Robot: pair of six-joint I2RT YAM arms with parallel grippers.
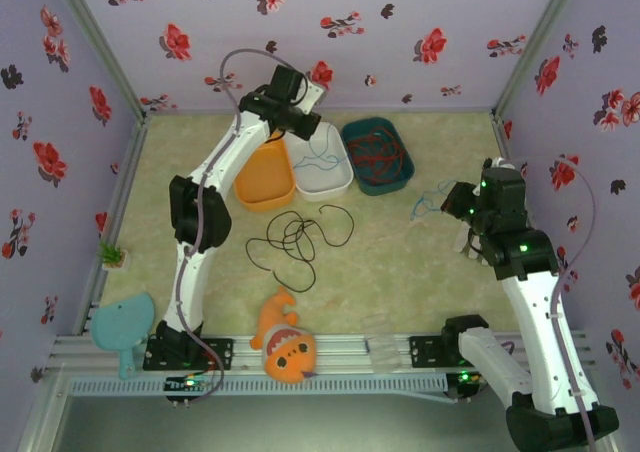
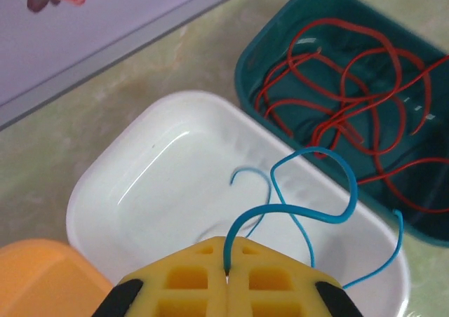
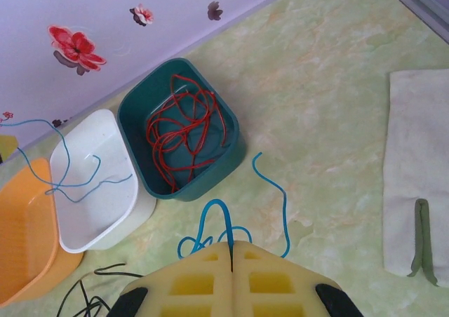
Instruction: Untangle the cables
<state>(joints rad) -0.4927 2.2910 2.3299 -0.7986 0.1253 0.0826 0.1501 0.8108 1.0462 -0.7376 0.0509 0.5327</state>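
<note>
- Over the white bin (image 2: 140,191), the light blue cable (image 2: 309,149) is held up in springy loops, one strand pinched between the fully closed fingers of the left gripper (image 2: 226,252).
- Another blue stretch is clamped in the right gripper (image 3: 231,251), jaws pressed together on it, with curls spilled onto the table (image 3: 337,106) just beside the teal bin (image 3: 233,147). Possibly both stretches are one wire, but the join cannot be made out.
- The red cable (image 2: 344,113) is seen heaped inside the teal bin.
- The black cable (image 1: 298,238) is seen looped on the open table, apart from the bins.
- Light, limp, thin wire is judged here. Sagging and snagging are to be expected, so a hold is best taken near a free end, clear of crossings.
</note>
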